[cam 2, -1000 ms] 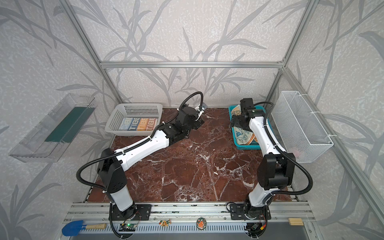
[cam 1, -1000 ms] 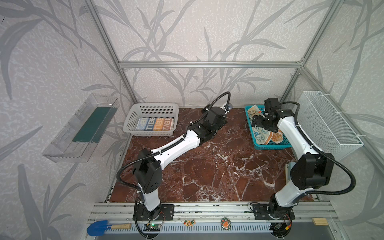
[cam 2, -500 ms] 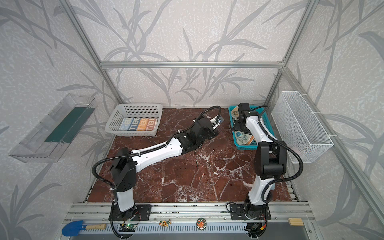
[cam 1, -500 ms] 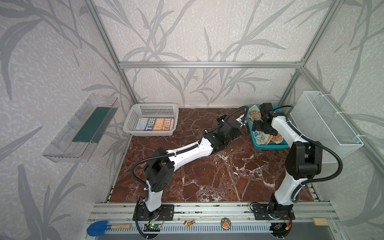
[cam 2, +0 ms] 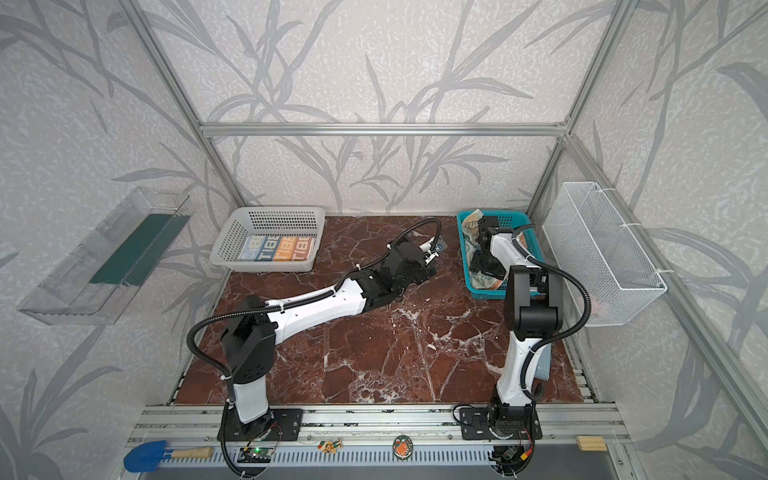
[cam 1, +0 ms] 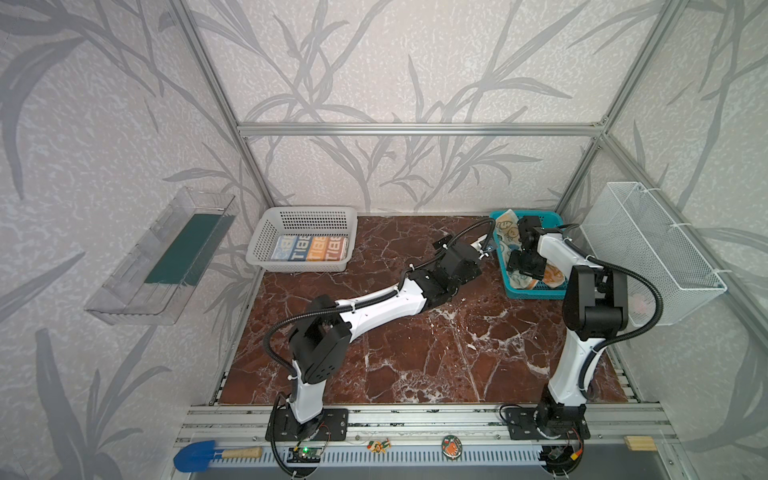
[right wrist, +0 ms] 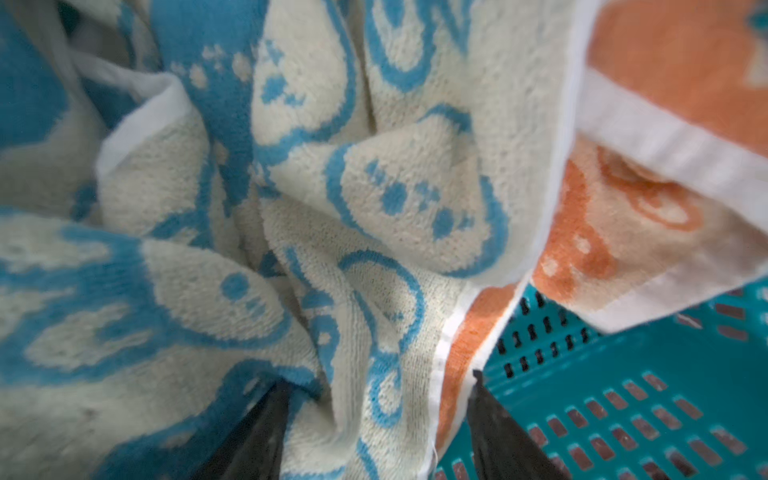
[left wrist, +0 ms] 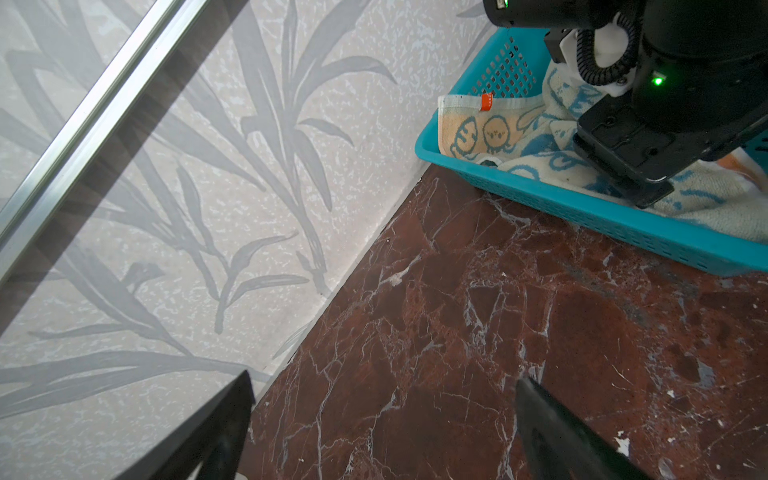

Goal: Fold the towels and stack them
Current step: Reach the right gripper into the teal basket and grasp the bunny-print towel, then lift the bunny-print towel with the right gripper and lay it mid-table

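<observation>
At two o'clock on the worktop [cam 1: 415, 353] the right tool [right wrist: 378, 380] straddles the blue bunny towel [right wrist: 415, 199], squeezing or not I cannot tell; the left tool [left wrist: 384, 377] is wide apart.

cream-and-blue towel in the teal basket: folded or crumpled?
Crumpled. The cream-and-blue towel lies bunched in loose creases in the teal basket, no flat fold.

**Towels Split Between Two Baskets**

A first towel [cam 1: 309, 248] lies in the left basket [cam 1: 309, 210] at the rear left of the bench [cam 1: 415, 353]. In the right basket [cam 1: 536, 296], rear right, a second towel [cam 1: 505, 232] sits toward the back and a third towel [cam 1: 555, 277] toward the front, with the right gripper [right wrist: 378, 386] down among them. The left gripper [cam 1: 485, 248] hovers just left of that basket. A wire basket [cam 1: 665, 266] hangs on the right wall.
</observation>
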`<action>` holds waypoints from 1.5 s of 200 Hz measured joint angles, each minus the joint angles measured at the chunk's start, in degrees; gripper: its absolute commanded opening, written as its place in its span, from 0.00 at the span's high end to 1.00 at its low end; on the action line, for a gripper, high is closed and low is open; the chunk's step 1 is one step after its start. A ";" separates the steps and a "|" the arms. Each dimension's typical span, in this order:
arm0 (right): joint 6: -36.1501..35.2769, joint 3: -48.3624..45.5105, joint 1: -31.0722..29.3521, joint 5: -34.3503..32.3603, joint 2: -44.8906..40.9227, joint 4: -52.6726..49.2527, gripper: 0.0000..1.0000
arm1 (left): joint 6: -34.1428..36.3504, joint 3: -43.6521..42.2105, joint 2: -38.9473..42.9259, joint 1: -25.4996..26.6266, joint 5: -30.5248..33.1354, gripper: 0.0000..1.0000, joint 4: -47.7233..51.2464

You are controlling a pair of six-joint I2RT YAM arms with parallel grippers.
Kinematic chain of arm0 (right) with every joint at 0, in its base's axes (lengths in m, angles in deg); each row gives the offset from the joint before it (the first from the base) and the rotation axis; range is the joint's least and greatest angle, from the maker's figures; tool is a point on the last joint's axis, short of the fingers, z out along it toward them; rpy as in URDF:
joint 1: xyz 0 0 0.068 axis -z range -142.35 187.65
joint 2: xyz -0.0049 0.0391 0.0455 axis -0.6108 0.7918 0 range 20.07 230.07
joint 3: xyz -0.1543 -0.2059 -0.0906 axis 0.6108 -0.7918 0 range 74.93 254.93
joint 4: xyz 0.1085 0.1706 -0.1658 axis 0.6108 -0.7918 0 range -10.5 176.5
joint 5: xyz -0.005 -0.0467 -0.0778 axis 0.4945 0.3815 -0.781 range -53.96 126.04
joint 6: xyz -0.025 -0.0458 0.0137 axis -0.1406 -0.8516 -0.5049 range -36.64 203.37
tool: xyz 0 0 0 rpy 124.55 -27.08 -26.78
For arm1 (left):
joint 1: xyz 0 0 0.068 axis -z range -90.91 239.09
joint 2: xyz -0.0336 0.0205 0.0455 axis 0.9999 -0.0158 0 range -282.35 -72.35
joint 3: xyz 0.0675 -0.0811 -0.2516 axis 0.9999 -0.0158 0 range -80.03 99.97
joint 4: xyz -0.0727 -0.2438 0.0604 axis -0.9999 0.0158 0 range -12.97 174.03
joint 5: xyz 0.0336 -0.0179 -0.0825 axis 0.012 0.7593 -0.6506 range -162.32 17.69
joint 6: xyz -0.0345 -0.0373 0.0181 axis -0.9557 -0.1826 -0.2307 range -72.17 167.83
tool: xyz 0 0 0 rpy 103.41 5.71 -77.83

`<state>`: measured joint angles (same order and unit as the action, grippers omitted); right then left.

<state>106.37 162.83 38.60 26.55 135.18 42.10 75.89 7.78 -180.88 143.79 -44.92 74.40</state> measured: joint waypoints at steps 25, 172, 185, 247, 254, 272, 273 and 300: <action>-0.07 0.00 0.20 1.27 0.68 0.55 0.66 | -0.15 -0.02 0.00 0.00 0.00 0.01 0.00; -2.03 8.07 -2.73 5.64 -18.34 -4.52 1.00 | -8.13 -0.02 4.52 -0.07 6.08 0.01 2.84; -2.23 9.77 -4.85 5.51 -20.15 -5.49 1.00 | -10.58 -0.04 6.78 -0.28 7.26 0.01 5.03; -4.55 34.21 -25.83 3.48 -19.17 -13.84 1.00 | -28.76 -5.99 22.08 -5.55 9.57 0.01 17.97; -4.90 39.06 -28.61 3.08 -17.59 -15.08 1.00 | -30.69 -8.13 24.61 -6.64 9.62 0.01 18.80; -6.05 53.22 -35.76 2.86 -11.89 -18.69 1.00 | -34.75 -13.27 30.82 -8.85 9.60 0.01 20.59; -6.12 54.23 -36.26 2.89 -11.39 -19.10 1.00 | -34.88 -13.44 31.08 -8.90 9.60 0.01 20.65; -7.08 69.99 -42.32 4.37 -3.52 -24.11 1.00 | -39.54 -20.06 40.15 -10.71 9.01 0.01 21.88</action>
<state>99.29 232.81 -3.72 30.92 131.66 17.99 36.35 -12.28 -140.73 133.08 -35.91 96.28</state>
